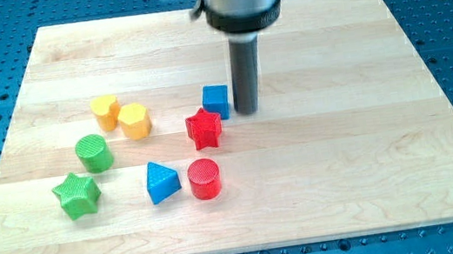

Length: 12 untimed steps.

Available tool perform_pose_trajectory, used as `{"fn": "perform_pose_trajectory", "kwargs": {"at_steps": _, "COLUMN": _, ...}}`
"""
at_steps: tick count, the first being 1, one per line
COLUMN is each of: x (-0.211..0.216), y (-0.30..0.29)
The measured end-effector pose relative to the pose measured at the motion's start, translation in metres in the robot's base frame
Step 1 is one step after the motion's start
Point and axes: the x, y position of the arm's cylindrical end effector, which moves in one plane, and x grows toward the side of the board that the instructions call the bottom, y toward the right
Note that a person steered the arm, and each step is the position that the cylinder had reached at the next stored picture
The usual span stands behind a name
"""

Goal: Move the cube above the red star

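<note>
A blue cube (216, 100) sits on the wooden board, just above and slightly right of the red star (204, 128), nearly touching it. My tip (247, 110) is at the end of the dark rod, immediately right of the blue cube and up-right of the red star. The tip does not touch the cube.
Left of the star lie a yellow heart-like block (105, 111), a yellow hexagon (134, 121), a green cylinder (93, 152) and a green star (76, 195). Below the star are a blue triangle (161, 181) and a red cylinder (204, 179). The wooden board (367, 126) rests on a blue perforated table.
</note>
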Motion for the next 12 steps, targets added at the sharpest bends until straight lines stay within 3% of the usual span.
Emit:
{"fn": "perform_pose_trajectory", "kwargs": {"at_steps": 1, "x": -0.029, "y": 0.007}}
{"fn": "perform_pose_trajectory", "kwargs": {"at_steps": 2, "x": -0.034, "y": -0.034}}
{"fn": "perform_pose_trajectory", "kwargs": {"at_steps": 3, "x": -0.012, "y": -0.065}}
{"fn": "perform_pose_trajectory", "kwargs": {"at_steps": 4, "x": 0.04, "y": -0.071}}
{"fn": "perform_pose_trajectory", "kwargs": {"at_steps": 5, "x": 0.026, "y": -0.075}}
{"fn": "perform_pose_trajectory", "kwargs": {"at_steps": 6, "x": 0.041, "y": -0.082}}
{"fn": "perform_pose_trajectory", "kwargs": {"at_steps": 8, "x": 0.026, "y": -0.064}}
{"fn": "perform_pose_trajectory", "kwargs": {"at_steps": 9, "x": -0.009, "y": -0.047}}
{"fn": "perform_pose_trajectory", "kwargs": {"at_steps": 10, "x": 0.022, "y": 0.028}}
{"fn": "perform_pose_trajectory", "kwargs": {"at_steps": 11, "x": 0.102, "y": 0.035}}
{"fn": "perform_pose_trajectory", "kwargs": {"at_steps": 12, "x": 0.068, "y": 0.006}}
